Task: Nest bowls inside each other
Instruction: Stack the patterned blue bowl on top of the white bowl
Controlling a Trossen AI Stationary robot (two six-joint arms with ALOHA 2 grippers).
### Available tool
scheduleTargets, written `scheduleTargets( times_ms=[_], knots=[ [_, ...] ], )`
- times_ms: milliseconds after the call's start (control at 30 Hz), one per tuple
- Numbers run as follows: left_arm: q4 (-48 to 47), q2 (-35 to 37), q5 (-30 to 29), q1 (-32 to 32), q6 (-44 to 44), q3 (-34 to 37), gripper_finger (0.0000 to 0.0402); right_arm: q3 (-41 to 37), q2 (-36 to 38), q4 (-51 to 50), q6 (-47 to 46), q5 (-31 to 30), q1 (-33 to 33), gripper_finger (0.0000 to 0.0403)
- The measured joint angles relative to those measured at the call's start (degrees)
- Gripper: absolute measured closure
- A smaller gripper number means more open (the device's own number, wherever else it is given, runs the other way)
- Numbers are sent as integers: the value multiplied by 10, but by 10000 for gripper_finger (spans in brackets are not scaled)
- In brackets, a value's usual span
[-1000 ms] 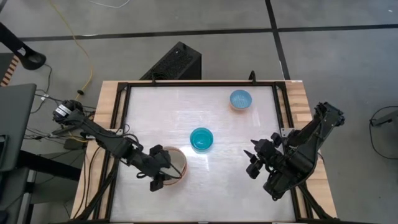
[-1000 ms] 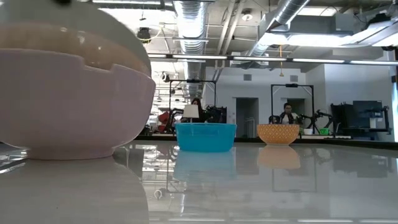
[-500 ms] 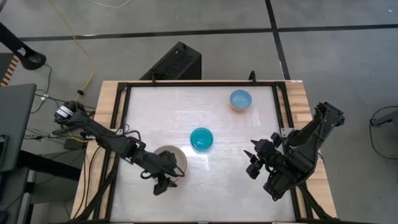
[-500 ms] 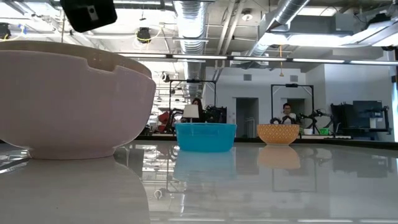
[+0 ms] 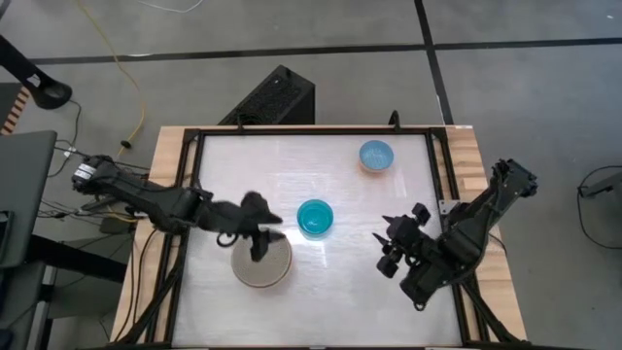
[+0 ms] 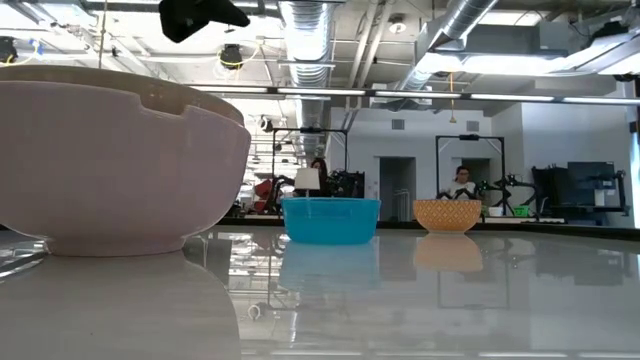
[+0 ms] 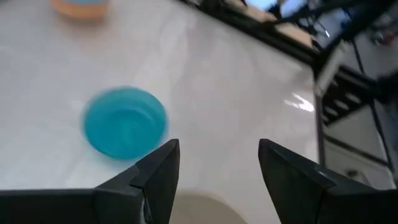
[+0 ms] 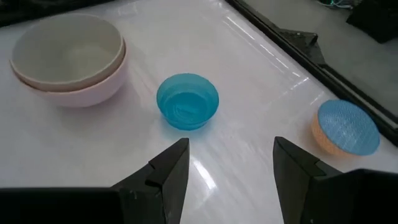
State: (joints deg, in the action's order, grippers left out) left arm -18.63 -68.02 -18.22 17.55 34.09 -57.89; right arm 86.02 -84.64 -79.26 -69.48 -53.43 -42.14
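Observed on the counter (image 5: 224,185): 1 nested stack toward the left front, consisting of a cream-white bowl (image 8: 67,48) seated inside a salmon-pink bowl (image 8: 93,87). In the low view the pink bowl's wall fills the near left, with the cream rim showing above it.

The teal bowl (image 5: 315,218) stands alone near the counter's middle, apart from the stack. The light blue bowl (image 5: 376,156) sits toward the far right; it has an orange-toned outside (image 8: 323,142), which shows below the blue rim in the right wrist view and as an orange bowl in the low view.

Left gripper (image 5: 259,233): positioned above the far edge of the stack, between stack and teal bowl, raised off the counter. Jaws released and spread, nothing between them; the left wrist view shows the teal bowl ahead of the fingers (image 7: 163,171).

Right gripper (image 5: 392,249): at the right side of the counter, well apart from every bowl. Jaws released, spread wide, holding nothing.

Background: a person (image 6: 462,182) is visible far back in the room.
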Motion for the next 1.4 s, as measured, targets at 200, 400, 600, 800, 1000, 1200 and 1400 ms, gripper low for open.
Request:
scheduleTargets(
  times_ms=[200, 400, 600, 800, 1000, 1200, 1400],
  knots=[
    [-7, 45, -12, -39, -32, 0, 194, -14, 1, 86, 159, 96, 84, 207],
    [-34, 71, -14, -55, -39, 0, 194, -80, 0, 163, 269, 221, 184, 207],
    [-57, 74, -11, -55, -39, 0, 194, -121, 1, 163, 333, 228, 273, 207],
    [-77, 73, -12, -53, -39, 0, 194, -123, 1, 178, 416, 238, 365, 207],
    [-90, 74, -46, -55, -61, 0, 194, -123, 4, 185, 487, 292, 449, 207],
    [-90, 74, -51, -63, -69, 0, 194, -123, 7, 182, 559, 371, 527, 207],
    [-89, 84, -51, -75, -80, 0, 194, -123, 7, 184, 664, 453, 604, 207]
  ],
)
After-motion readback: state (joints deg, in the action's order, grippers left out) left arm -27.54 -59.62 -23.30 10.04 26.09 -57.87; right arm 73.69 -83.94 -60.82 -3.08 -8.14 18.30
